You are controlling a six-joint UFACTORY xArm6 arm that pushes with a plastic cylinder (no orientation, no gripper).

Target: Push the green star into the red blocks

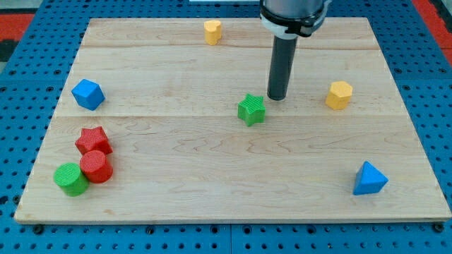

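Note:
The green star [251, 109] lies near the middle of the wooden board [233, 183]. My tip [276, 97] stands just to its upper right, a small gap away. The red star [92, 140] and the red cylinder [95, 166] sit close together at the view's lower left, far to the left of the green star.
A green cylinder [70, 178] touches the red cylinder at lower left. A blue cube [87, 94] is at the left. A yellow block [212, 32] sits at the top, a yellow hexagon block [339, 94] at the right, a blue pyramid [369, 178] at lower right.

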